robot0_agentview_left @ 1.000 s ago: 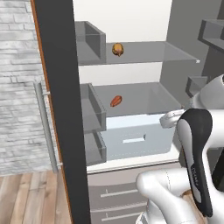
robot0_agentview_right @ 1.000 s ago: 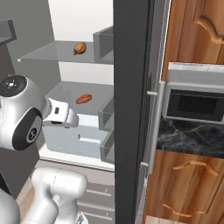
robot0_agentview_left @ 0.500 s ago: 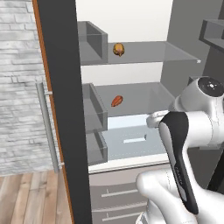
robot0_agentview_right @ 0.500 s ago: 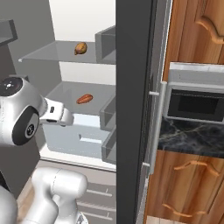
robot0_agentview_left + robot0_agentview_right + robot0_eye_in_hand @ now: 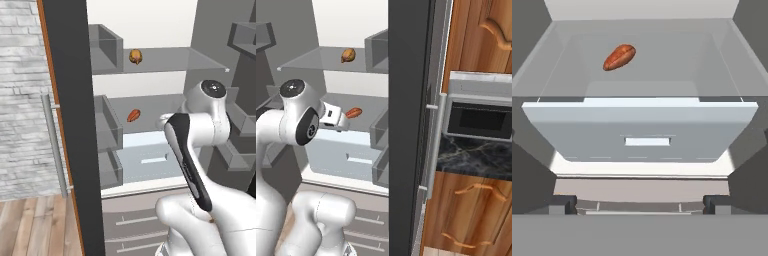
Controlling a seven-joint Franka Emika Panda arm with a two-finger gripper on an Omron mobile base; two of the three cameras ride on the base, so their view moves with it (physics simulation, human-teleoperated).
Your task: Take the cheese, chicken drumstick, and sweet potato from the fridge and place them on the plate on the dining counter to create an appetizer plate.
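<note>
Reddish-orange, the sweet potato [image 5: 619, 57] lies on the middle shelf of the open fridge [image 5: 150, 107], far left, above the pale drawer [image 5: 639, 134]. The golden-brown chicken drumstick [image 5: 135, 56] sits on the shelf above. The fingers [image 5: 639, 204] stand wide open, holding nothing, near the drawer front.

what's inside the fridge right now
A chicken drumstick sits on the upper shelf and a sweet potato on the shelf below, above a closed pale drawer. The drawer's contents are hidden, and no cheese is visible.
</note>
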